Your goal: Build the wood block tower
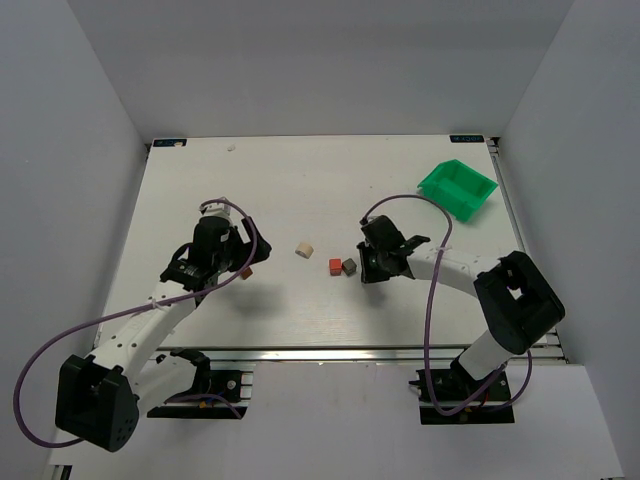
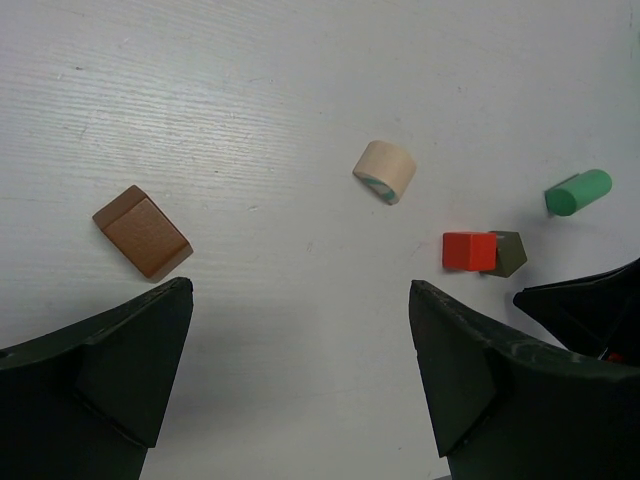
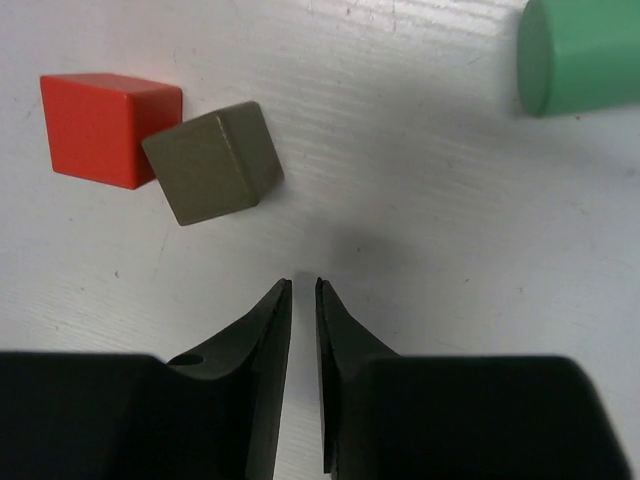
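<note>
No stack stands; the wood blocks lie loose on the white table. The red block (image 1: 335,266) and the grey-brown block (image 1: 349,267) touch at mid-table, and both show in the right wrist view, the red block (image 3: 110,128) and the grey-brown block (image 3: 212,162). A pale green cylinder (image 3: 580,55) lies beyond them. A cream block (image 1: 305,249) lies to their left. A dark brown block (image 2: 143,231) lies by my left gripper (image 2: 300,330), which is open and empty. My right gripper (image 3: 303,285) is shut and empty, just short of the grey-brown block.
A bright green plastic bin (image 1: 457,188) sits at the back right of the table (image 1: 300,180). Grey walls enclose the table on three sides. Purple cables loop off both arms. My right gripper's body (image 2: 590,310) shows at the edge of the left wrist view.
</note>
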You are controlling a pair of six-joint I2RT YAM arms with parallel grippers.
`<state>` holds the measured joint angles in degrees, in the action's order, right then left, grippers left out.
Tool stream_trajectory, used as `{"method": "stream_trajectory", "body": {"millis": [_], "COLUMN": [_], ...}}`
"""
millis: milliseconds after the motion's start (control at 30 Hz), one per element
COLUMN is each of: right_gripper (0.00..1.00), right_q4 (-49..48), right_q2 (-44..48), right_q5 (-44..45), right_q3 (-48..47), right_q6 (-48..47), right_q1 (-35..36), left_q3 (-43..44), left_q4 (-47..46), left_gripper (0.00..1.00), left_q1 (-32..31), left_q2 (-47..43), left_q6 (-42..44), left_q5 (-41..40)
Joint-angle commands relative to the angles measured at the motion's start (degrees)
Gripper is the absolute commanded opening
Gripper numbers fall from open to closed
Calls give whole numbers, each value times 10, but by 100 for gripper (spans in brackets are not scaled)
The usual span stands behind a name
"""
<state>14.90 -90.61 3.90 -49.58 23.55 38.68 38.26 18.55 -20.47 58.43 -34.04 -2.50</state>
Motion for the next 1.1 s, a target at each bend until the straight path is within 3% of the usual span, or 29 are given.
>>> {"method": "stream_trajectory", "body": {"millis": [0, 433, 1067], "right_gripper": [21, 20, 20], "right_q4": [-43, -116, -130], "right_q2": [17, -19, -49], "right_q5": [-22, 34, 61], "right_q3": [12, 28, 0], "right_q6": [5, 91, 100], "right_q1": [5, 33, 59], "left_q3": [9, 8, 9], "left_q4": [-8, -5, -4], "left_gripper": [98, 98, 98], "left_q1": [-3, -3, -3], "left_q2": [4, -3, -3], "left_q6": [9, 9, 9], "left_q5": [10, 2, 0]}}
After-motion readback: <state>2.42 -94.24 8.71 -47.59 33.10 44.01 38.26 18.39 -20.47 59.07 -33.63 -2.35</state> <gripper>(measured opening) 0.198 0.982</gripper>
